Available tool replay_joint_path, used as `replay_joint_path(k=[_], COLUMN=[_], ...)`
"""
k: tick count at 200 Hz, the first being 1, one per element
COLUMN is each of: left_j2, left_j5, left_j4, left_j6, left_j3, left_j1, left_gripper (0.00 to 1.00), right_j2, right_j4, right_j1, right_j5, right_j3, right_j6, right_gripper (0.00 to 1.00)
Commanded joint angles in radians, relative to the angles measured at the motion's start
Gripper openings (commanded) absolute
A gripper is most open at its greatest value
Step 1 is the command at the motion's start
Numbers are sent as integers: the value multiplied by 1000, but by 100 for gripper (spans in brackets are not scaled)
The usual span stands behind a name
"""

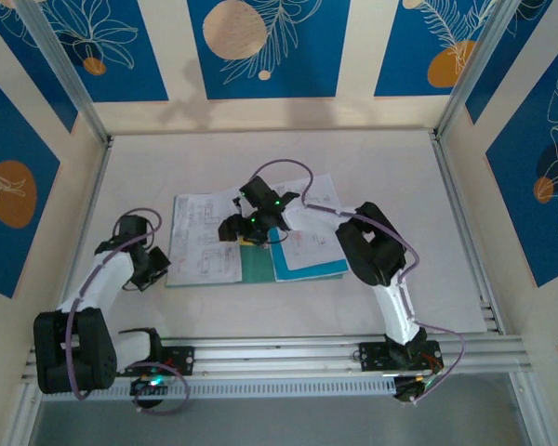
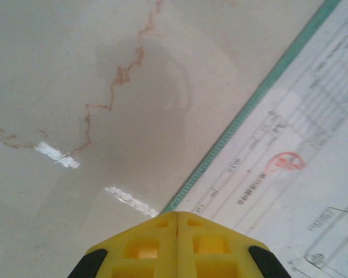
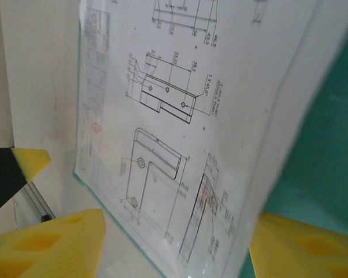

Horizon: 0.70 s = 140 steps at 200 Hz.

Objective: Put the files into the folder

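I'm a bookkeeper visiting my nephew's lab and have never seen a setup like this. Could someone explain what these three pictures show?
You are looking at two small robot arms bolted to the near edge of a table: the left arm and the right arm. The wide picture comes from a fixed camera above and behind them. The other two come from a camera on each wrist, looking out past that arm's own yellow gripper.

On the table lies an open green folder. White printed sheets and a light-blue sheet lie over much of it.

The left gripper is shut and holds nothing. It sits by the folder's edge. The right gripper is open, with the edge of a drawing sheet between its jaws, not pinched.
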Motion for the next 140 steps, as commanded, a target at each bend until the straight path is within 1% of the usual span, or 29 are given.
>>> replay_joint_path(k=[1, 15, 21, 32, 44, 62, 75, 115, 140], left_j2=[-29, -26, -19, -2, 24, 66, 94, 191, 225], left_j5=[31, 59, 66, 64, 67, 82, 81, 70, 62], left_j4=[-61, -55, -49, -39, -18, 33, 65, 144, 182], left_j6=[29, 34, 34, 33, 26, 2, -14, -57, -84], left_j3=[54, 66, 73, 83, 87, 78, 75, 75, 62], left_j1=[-8, -45, -72, -128, -185, -250, -294, -415, -466], left_gripper=[0, 0, 0, 0, 0, 0, 0, 0, 0], right_j2=[-105, -132, -141, -162, -180, -198, -202, -214, -207], right_j4=[-99, -132, -136, -133, -124, -104, -93, -50, -90], right_j1=[-12, -23, -26, -25, -16, 11, 27, 48, 36], right_j5=[89, 107, 107, 102, 104, 113, 126, 171, 207], right_j3=[-33, -63, -81, -129, -175, -232, -257, -318, -323], right_j6=[44, 84, 101, 145, 189, 253, 289, 368, 376], right_gripper=[68, 66, 63, 56, 51, 49, 48, 58, 61])
